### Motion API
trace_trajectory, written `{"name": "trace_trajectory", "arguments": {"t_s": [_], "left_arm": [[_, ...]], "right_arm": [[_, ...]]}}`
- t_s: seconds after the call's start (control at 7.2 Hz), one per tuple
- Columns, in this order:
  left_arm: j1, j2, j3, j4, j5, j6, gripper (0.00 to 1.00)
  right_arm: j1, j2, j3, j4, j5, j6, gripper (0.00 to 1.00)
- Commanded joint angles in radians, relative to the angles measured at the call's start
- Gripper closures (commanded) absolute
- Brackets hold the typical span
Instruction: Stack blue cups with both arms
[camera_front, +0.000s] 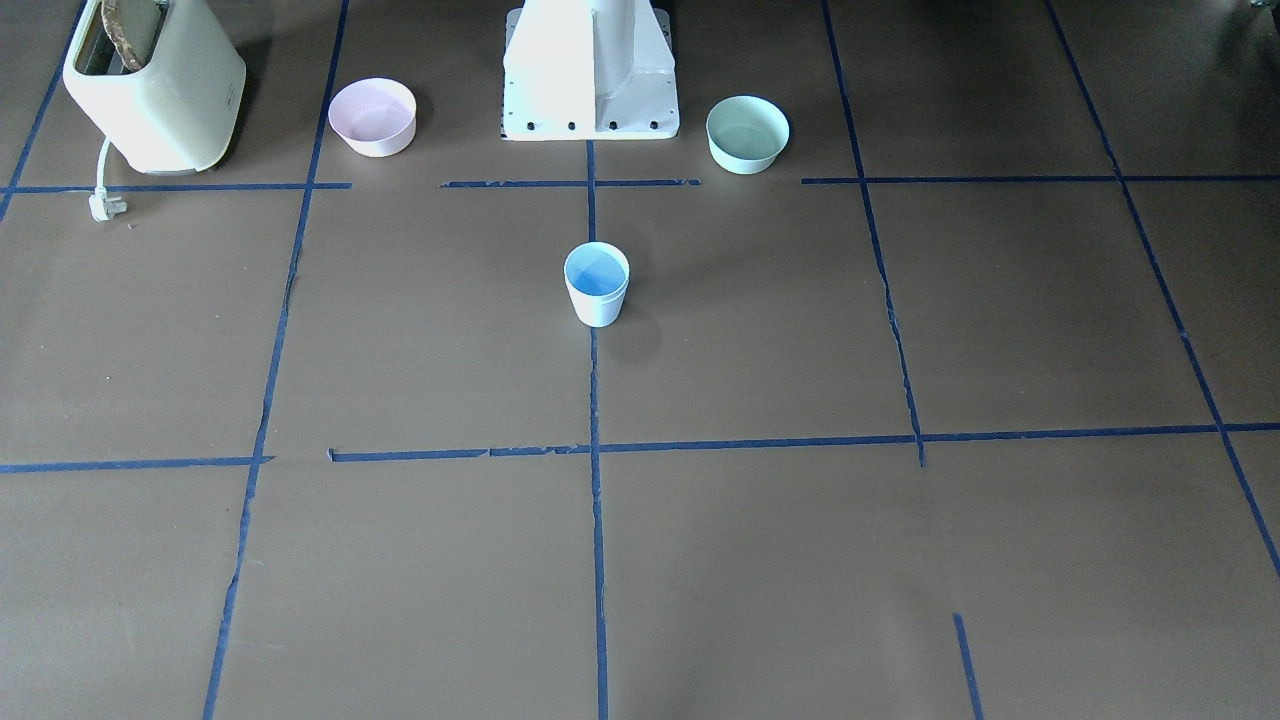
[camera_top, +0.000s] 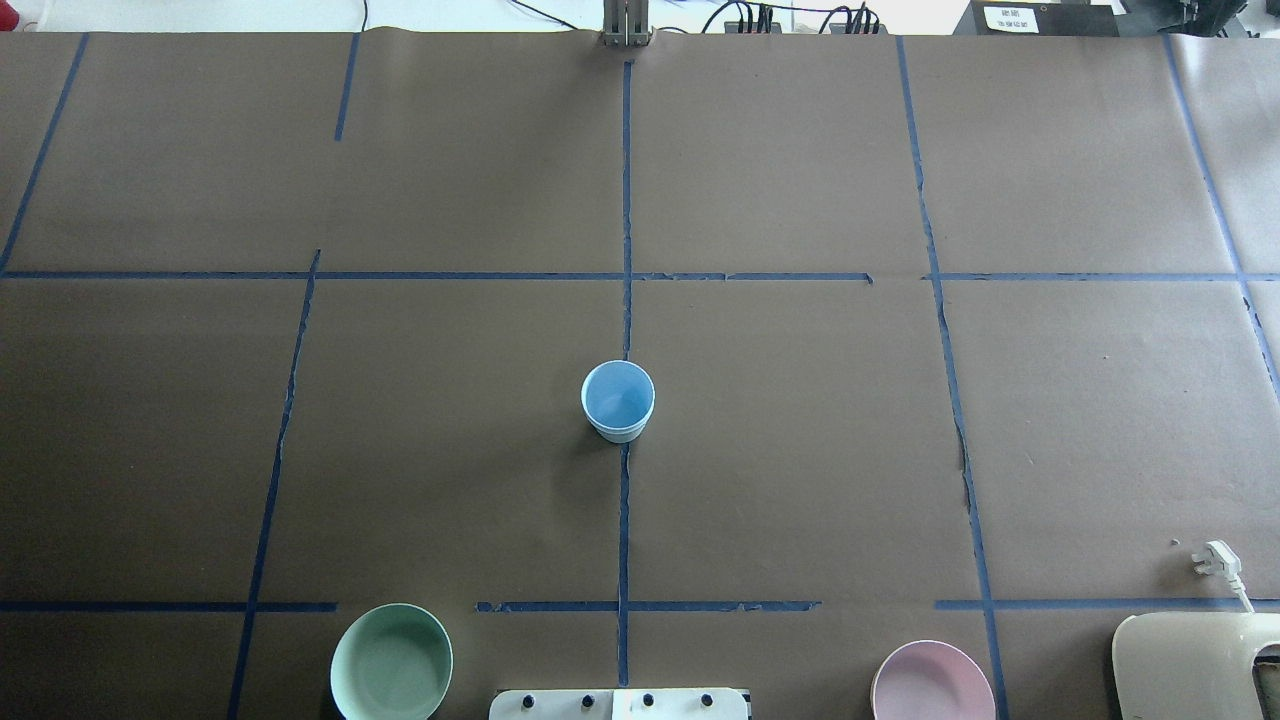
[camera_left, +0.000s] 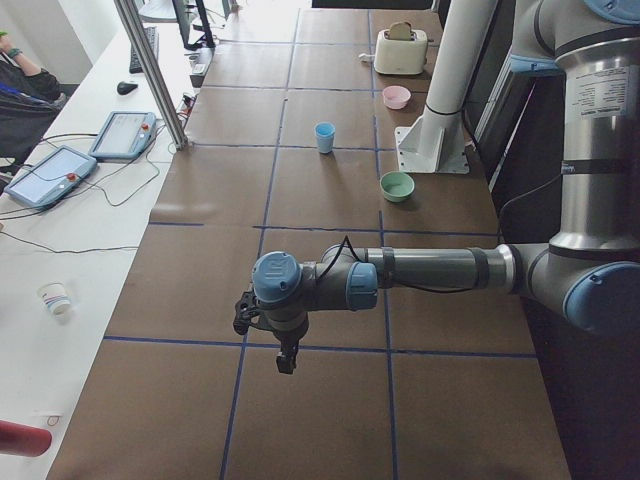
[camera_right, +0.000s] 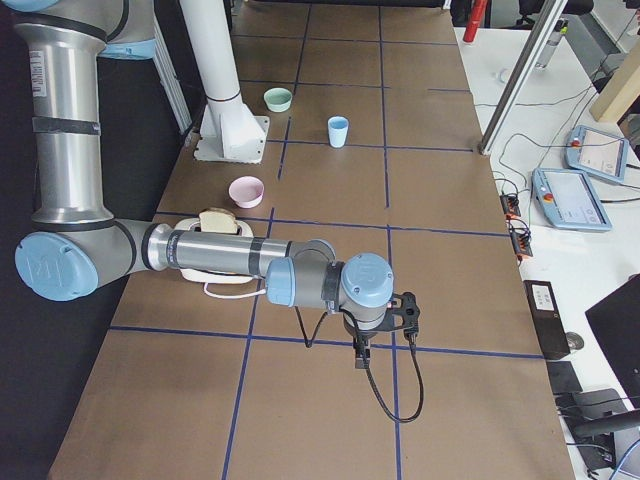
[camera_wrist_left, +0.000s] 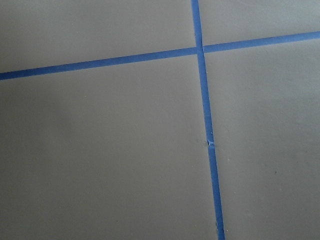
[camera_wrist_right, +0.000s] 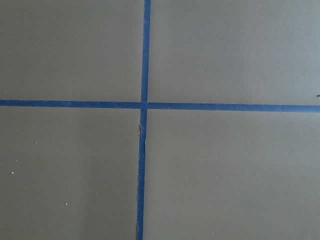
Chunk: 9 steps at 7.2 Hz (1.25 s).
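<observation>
A single blue cup (camera_front: 597, 285) stands upright on the centre line of blue tape (camera_front: 597, 560), straight out from the white pedestal (camera_front: 590, 70). Brown paper lies on every side of it. Only one cup outline shows, and the frames do not reveal whether a second cup is nested inside.

Along the robot's edge of the table (camera_front: 900, 560), one pink bowl (camera_front: 372, 117) sits on the robot's right of the pedestal and one mint-green bowl (camera_front: 747, 133) on its left. Both are well apart from the cup. One cream toaster (camera_front: 155, 85) with a slice of bread in its slot stands further along on the robot's right, beyond the pink bowl, and its white plug (camera_front: 103, 207) lies loose beside it. The table's far edge runs straight, with cables behind it.

Both arms are out at opposite ends of the table, well apart from the cup. The left arm (camera_left: 430, 270) reaches level over the paper, its left gripper (camera_left: 285, 365) hanging downward above a tape line. The right arm (camera_right: 220, 255) mirrors it, right gripper (camera_right: 360, 360) pointing down. Each gripper shows only in a side view, so whether its fingers are spread or pressed together cannot be told. The two wrist cameras show only paper and crossing tape.
</observation>
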Motion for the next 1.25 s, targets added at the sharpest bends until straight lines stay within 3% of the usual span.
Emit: {"name": "trace_trajectory", "arguments": {"t_s": [0.0,1.11], "left_arm": [[0.000,0.000,0.001,0.000,0.000,0.001,0.00],[0.000,-0.002,-0.013,0.000,0.000,-0.097,0.00]], "right_arm": [[0.000,0.000,0.004,0.001,-0.005,-0.002,0.00],[0.000,0.002,0.004,0.001,-0.010,-0.002,0.00]]}}
